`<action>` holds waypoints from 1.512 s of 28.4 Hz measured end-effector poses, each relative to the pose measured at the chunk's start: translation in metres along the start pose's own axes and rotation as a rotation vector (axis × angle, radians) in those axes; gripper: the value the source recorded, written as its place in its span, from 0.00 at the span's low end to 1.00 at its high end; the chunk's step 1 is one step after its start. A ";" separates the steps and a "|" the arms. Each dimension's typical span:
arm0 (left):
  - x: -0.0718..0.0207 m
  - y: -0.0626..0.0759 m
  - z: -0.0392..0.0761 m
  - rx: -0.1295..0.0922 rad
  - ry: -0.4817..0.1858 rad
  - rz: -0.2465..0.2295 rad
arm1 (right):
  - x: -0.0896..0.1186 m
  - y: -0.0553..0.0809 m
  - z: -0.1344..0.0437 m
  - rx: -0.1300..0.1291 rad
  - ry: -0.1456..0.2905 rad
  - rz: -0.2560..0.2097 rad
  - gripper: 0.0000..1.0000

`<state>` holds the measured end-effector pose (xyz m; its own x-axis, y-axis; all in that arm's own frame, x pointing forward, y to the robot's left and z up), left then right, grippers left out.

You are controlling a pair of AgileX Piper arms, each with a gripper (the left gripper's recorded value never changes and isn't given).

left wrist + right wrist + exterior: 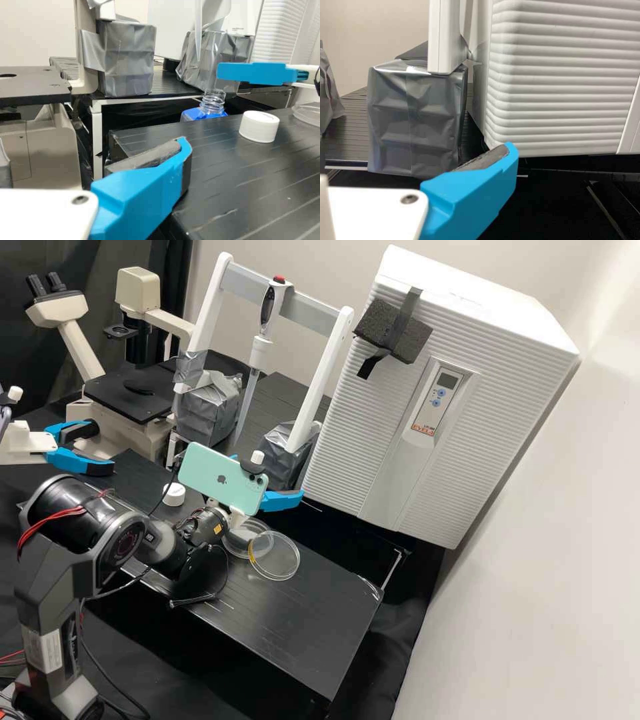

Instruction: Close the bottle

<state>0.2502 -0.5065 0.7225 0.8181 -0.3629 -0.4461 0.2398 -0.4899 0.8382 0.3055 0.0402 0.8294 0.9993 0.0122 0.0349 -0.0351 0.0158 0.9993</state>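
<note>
A clear bottle (pixel 211 105) with blue contents stands uncapped just past the far edge of the black ribbed platform (pixel 300 613). Its white cap (pixel 174 494) lies loose on that platform, also seen in the left wrist view as the cap (pixel 258 126). My left gripper (pixel 100 450) hangs open and holds nothing at the far left, in front of the microscope; one of its fingers (pixel 145 190) points toward the cap. My right gripper (pixel 279 488) is open beside the bottle, under a mint-green phone; one blue finger (pixel 470 195) faces the taped weight.
Two clear petri dishes (pixel 267 553) lie on the platform near the right gripper. A pipette (pixel 257 353) hangs from a white stand whose feet are taped grey blocks (pixel 207 407). A large white ribbed cabinet (pixel 440 393) stands on the right, a microscope (pixel 120 380) at the back left.
</note>
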 end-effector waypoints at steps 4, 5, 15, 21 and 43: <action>-0.0003 0.001 -0.002 0.018 0.006 0.004 | 0.000 0.000 0.000 0.000 0.000 0.000 1.00; -0.0003 0.001 -0.002 0.021 0.006 0.004 | 0.000 0.000 0.000 0.000 0.000 0.000 1.00; 0.0026 0.004 -0.001 0.064 0.001 0.017 | -0.004 -0.001 0.000 -0.001 -0.002 -0.004 1.00; 0.0036 0.005 -0.001 0.078 0.000 0.022 | -0.025 0.004 -0.009 0.028 0.070 0.014 1.00; 0.0158 0.012 0.001 0.124 -0.008 0.041 | -0.106 -0.013 -0.013 -0.011 0.223 -0.110 1.00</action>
<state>0.2656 -0.5191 0.7255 0.8213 -0.3910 -0.4154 0.1396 -0.5684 0.8109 0.2000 0.0519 0.8129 0.9700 0.2297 -0.0799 0.0725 0.0404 0.9965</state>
